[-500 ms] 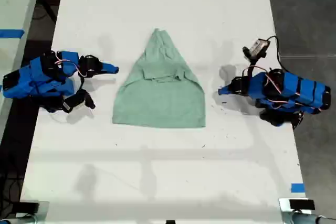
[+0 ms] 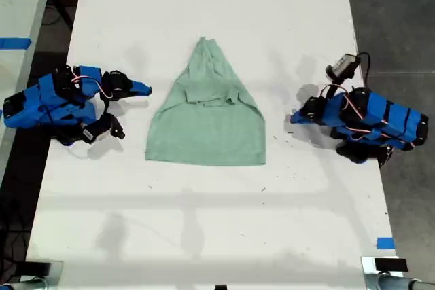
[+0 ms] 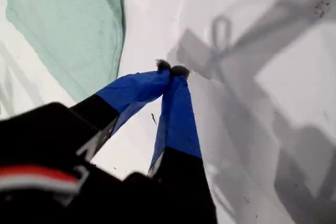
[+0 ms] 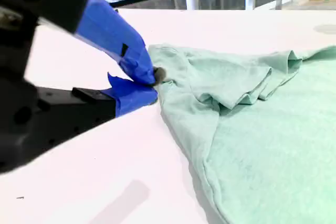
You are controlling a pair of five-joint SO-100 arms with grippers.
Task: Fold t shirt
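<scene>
Second gripper: at the exterior view's left, our second gripper [image 2: 144, 89] lies low on the white flat tabletop [image 2: 204, 236]. Its blue jaws are pressed together on nothing, and the tip points at the cloth but is apart from it.
Garment: the pale mint-green, roughly triangular soft cloth t shirt [image 2: 207, 130] lies flat mid-table between the two arms. Its narrow top is toward the exterior view's top and its wide straight hem toward the bottom. The sleeves appear tucked in across the middle, and no cross fold is made yet.
First gripper: at the exterior view's right, our first gripper [image 2: 294, 117] has its jaws closed tip to tip and empty. It sits near the shirt's side edge without touching it.
Risk, pinch: with both sets of jaws closed, we judge that any advance would push and bunch the thin edge rather than take it. The jaws must part first.
Risk, layers: a shallow pinch may lift only the top layer and undo the tucked sleeves.
Risk, timing: uneven lifts by the two arms would likely skew the fold.
Containers: we see none.
</scene>
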